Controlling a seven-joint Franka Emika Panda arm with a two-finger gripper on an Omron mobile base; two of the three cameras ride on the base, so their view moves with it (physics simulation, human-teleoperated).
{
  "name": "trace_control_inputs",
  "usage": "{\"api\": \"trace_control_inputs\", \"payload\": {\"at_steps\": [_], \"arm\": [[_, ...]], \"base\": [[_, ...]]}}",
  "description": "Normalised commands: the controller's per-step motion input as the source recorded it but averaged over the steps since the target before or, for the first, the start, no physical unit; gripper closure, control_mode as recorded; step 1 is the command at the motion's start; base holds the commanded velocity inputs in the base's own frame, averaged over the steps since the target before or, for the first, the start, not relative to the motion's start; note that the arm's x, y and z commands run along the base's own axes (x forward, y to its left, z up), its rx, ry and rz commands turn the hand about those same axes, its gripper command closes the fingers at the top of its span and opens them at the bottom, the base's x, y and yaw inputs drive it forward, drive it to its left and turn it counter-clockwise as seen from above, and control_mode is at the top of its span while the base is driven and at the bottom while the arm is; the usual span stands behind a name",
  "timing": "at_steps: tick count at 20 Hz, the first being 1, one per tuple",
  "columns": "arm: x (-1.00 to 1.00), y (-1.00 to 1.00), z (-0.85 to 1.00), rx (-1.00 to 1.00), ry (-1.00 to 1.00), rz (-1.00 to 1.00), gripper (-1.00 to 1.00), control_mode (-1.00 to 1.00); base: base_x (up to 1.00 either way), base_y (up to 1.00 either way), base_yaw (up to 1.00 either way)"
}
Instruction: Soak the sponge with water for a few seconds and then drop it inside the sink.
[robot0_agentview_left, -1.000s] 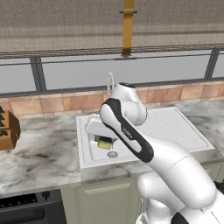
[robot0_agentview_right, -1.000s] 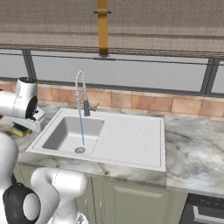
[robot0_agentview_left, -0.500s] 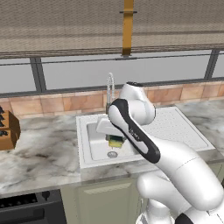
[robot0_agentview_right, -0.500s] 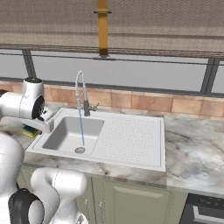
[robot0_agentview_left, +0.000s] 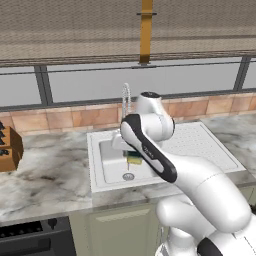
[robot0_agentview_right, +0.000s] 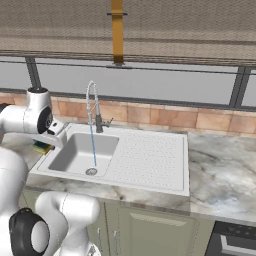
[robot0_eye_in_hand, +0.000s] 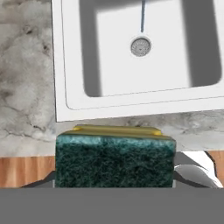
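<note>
The sponge (robot0_eye_in_hand: 115, 157), yellow body with its dark green scouring face turned toward my hand camera, sits clamped between my fingers (robot0_eye_in_hand: 115, 181), which are closed on it; the finger tips themselves are hidden behind it. In the left base view the sponge (robot0_agentview_left: 134, 159) hangs over the sink (robot0_agentview_left: 107, 167), inside the basin's outline and just beside the water (robot0_agentview_left: 126, 150); whether the stream touches it I cannot tell. In the right base view its yellow edge (robot0_agentview_right: 42, 148) shows beneath my wrist at the basin's left rim. The water (robot0_agentview_right: 92, 145) falls as a thin pale blue line from the spring-neck tap (robot0_agentview_right: 92, 105) to the round drain (robot0_agentview_right: 91, 171). The dotted drainboard (robot0_agentview_right: 150, 157) joins the basin on its right. Marble worktop (robot0_agentview_left: 45, 175) surrounds the sink, and a brown knife block (robot0_agentview_left: 9, 148) stands at its far left edge. Behind the tap run a tiled backsplash (robot0_agentview_right: 165, 116) and a window (robot0_agentview_right: 150, 85).
</note>
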Motion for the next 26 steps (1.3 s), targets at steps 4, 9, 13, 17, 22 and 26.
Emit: {"api": "trace_control_inputs", "payload": {"at_steps": [4,9,13,17,22,26], "arm": [[0.22,0.03,-0.05,-0.1,-0.12,-0.02,1.0,-1.0],[0.21,0.0,-0.06,-0.09,-0.2,-0.04,1.0,-1.0],[0.13,0.0,-0.13,-0.06,-0.24,-0.05,1.0,-1.0],[0.11,0.0,-0.04,-0.01,-0.23,-0.05,1.0,-1.0],[0.12,-0.04,-0.06,0.0,-0.18,-0.09,1.0,-1.0],[0.05,-0.07,-0.06,0.0,-0.11,-0.14,1.0,-1.0]], "base": [[0.0,0.0,0.0],[0.0,0.0,0.0],[0.0,0.0,0.0],[0.0,0.0,0.0],[0.0,0.0,0.0],[0.0,0.0,0.0]]}}
